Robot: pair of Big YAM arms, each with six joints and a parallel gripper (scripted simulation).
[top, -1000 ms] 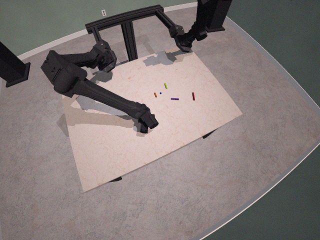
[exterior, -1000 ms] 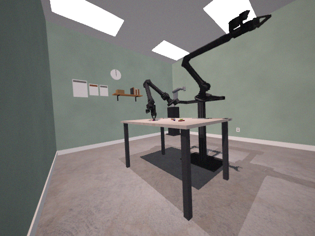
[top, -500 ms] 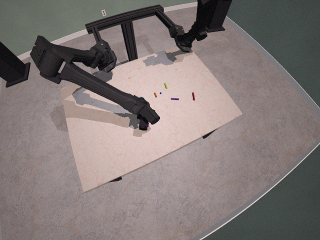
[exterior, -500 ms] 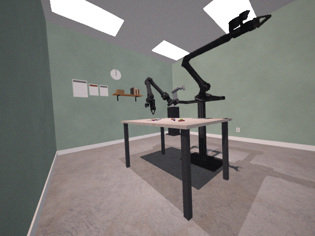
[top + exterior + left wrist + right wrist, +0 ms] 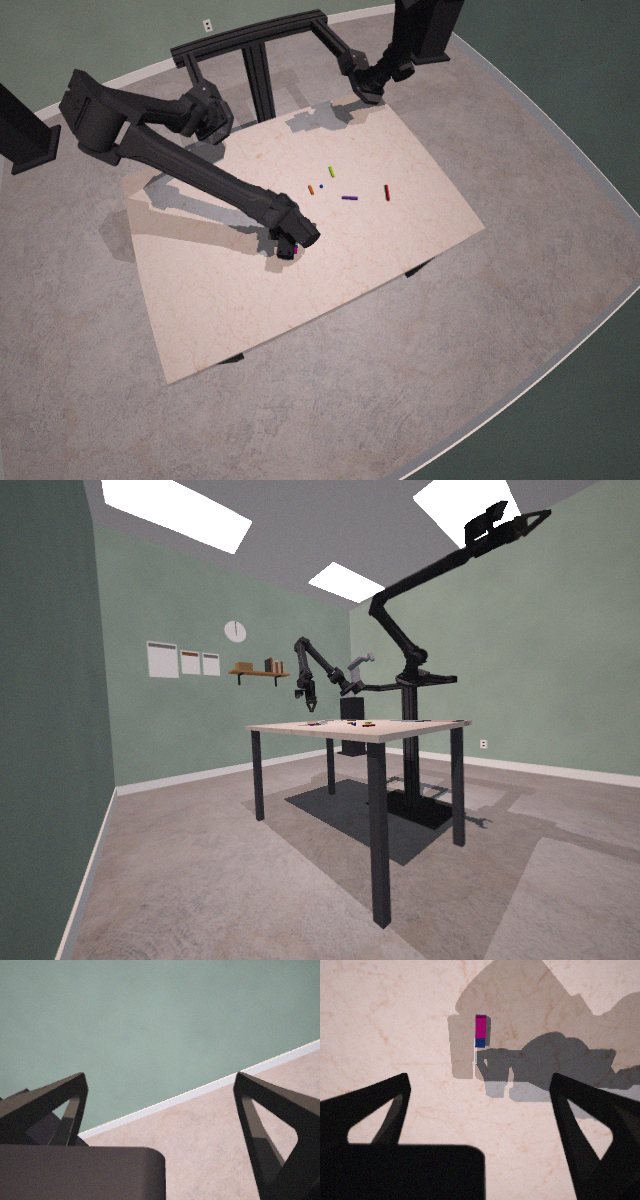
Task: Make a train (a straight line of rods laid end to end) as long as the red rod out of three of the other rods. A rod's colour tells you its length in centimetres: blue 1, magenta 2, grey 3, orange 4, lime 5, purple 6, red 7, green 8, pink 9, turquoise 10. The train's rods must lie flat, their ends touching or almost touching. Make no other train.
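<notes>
Spread wide, the fingers of my right gripper (image 5: 285, 250) (image 5: 311, 707) (image 5: 479, 1075) hold nothing and hang above the table (image 5: 310, 318) (image 5: 379, 737). Beneath my wrist camera, the magenta rod (image 5: 295, 250) (image 5: 480, 1027) lies flat, with a blue rod (image 5: 296, 246) (image 5: 480, 1043) in line at its end, touching or nearly so.

Those two make three; I judge the orange rod (image 5: 311, 190) (image 5: 350, 722) to be the missing four, so fetching it looks like my next job. I should rise clear of the pair, cross over, turn my jaws across its long sides and pinch at its middle. It needs a slight turn to match the pair's line. I'd set it down just beyond an outer end, lower it flat, then release straight up; pressing endwise could skew the short blue piece.

Close to the orange one sits a spare blue rod (image 5: 321, 186), easy to nudge with an open finger. The lime rod (image 5: 331, 171) (image 5: 368, 722) and the purple rod (image 5: 349, 197) are nearby too; I want neither. Farther off, the red rod (image 5: 387, 192) (image 5: 368, 725) is my measure, best left alone. My left gripper (image 5: 549, 512) (image 5: 160, 1080) is raised high, also open and bare, well out of the way.

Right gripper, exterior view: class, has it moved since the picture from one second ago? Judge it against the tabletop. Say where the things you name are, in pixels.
Yes. The right gripper (image 5: 311, 707) (image 5: 480, 1081) has moved up, away from the tabletop (image 5: 232, 299) (image 5: 382, 731) (image 5: 385, 1035).
</notes>
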